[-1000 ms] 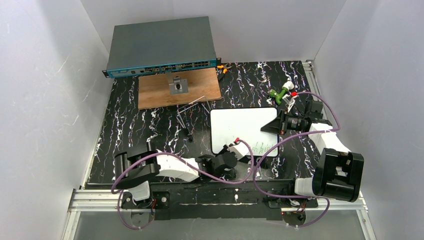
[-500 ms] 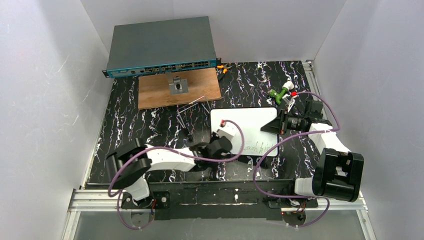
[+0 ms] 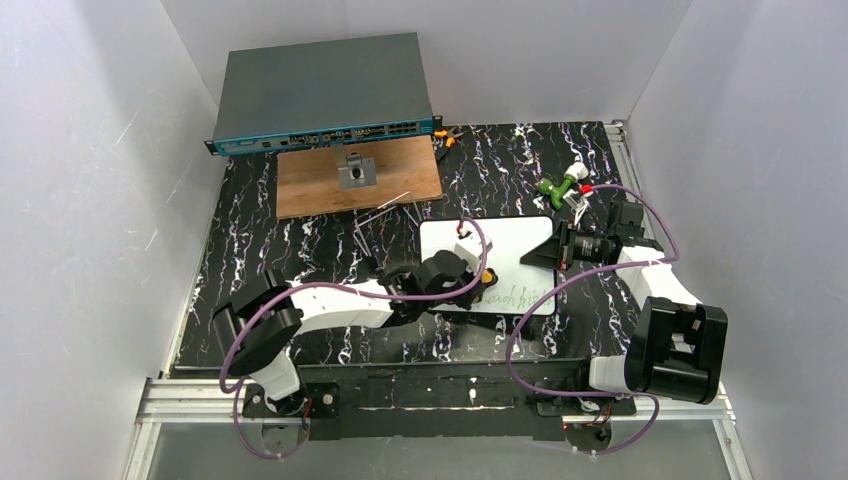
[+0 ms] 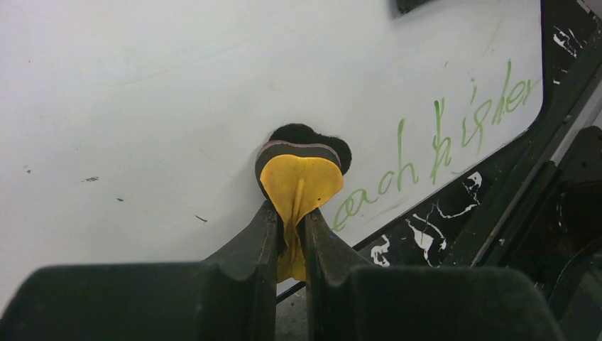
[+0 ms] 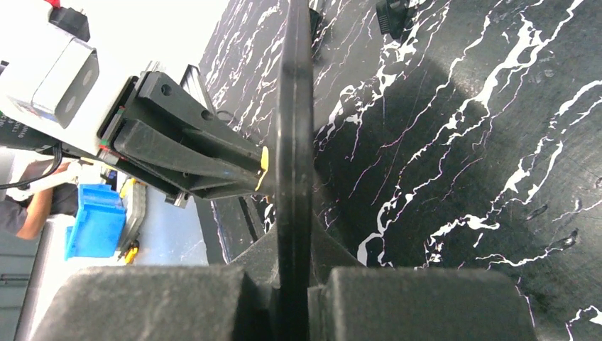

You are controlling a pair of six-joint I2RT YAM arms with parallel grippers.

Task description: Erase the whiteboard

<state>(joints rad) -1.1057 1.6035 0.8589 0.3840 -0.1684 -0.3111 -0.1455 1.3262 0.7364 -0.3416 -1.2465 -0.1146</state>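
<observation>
The left jaws are clenched on one yellow, soft wiping pad with a black felt face (image 4: 299,179), and the felt is pressed flat on the small white rectangular whiteboard with a thin black rim (image 4: 142,92). The right jaws grasp the black rim of that board (image 5: 294,106) at its right-hand short edge, seen edge-on between them, and appear to steady it.

The board (image 3: 505,238) is held up above the black marbled tabletop (image 3: 300,250), between the two arms, with its long axis running left to right in the top view. One line of green handwriting (image 4: 440,138) is left. It lies just to the right of the pad and runs along the board's near long edge toward the near right corner (image 3: 512,297).

The left arm (image 3: 330,305) carries the pad and is the nearer to the marks, so the coming stroke probably goes rightward along the long axis.

Count: one whiteboard, one pad, one line of writing, two arms.
</observation>
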